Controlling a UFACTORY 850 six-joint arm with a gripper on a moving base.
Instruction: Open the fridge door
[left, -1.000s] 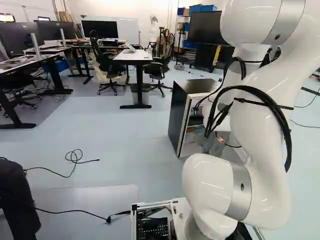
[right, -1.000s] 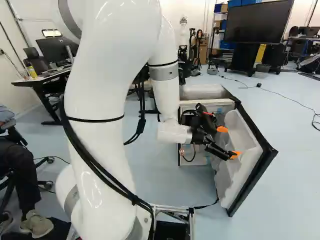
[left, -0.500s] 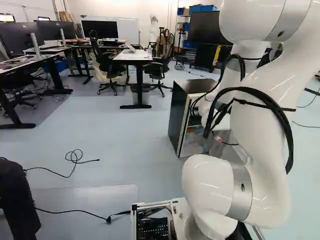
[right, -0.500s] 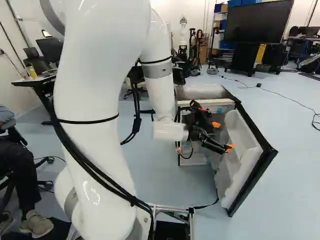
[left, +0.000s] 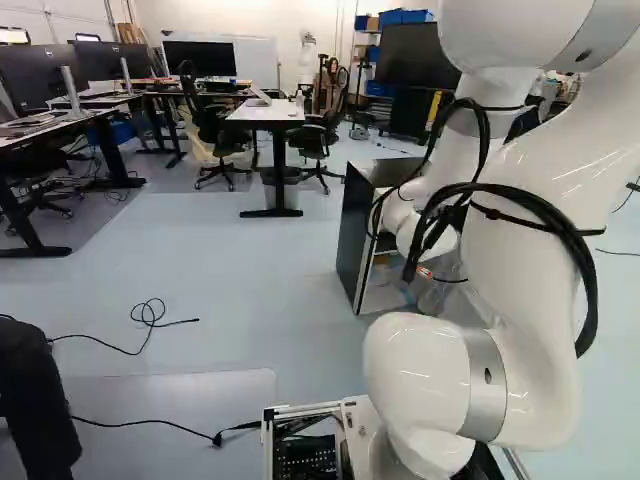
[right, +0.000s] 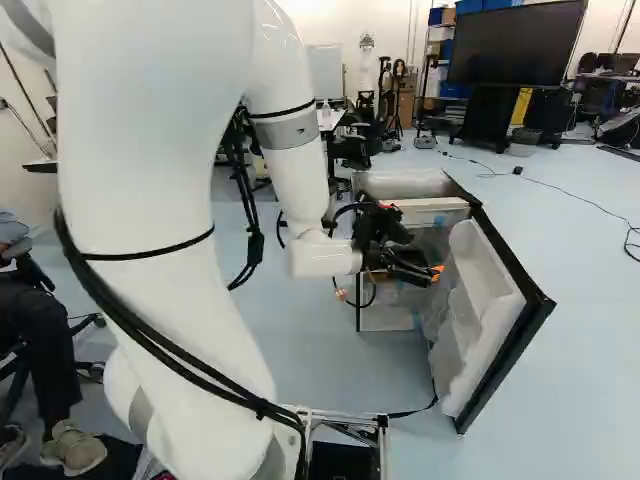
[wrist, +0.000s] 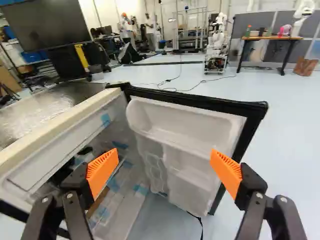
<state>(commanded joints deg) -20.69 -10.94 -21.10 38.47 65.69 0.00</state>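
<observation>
Fridge door (right: 485, 300): open, extending from the right-hand edge of the fridge (right: 405, 183) in the right base view, its white inner shelves (wrist: 187, 140) exposed. I have the claw (right: 434, 270) released, its orange pads (wrist: 227, 172) spread well apart. In the wrist view, the door lies ahead of the claw; the fridge's interior lies beside it.

Fridge (right: 400, 183): one
Fridge door (wrist: 187, 120): one
Claw (right: 437, 272): one
Orange pads (wrist: 102, 172): two
Office chairs (left: 212, 125), upper middle of left base view: two
Large screen (right: 515, 45), upper right of right base view: one
</observation>
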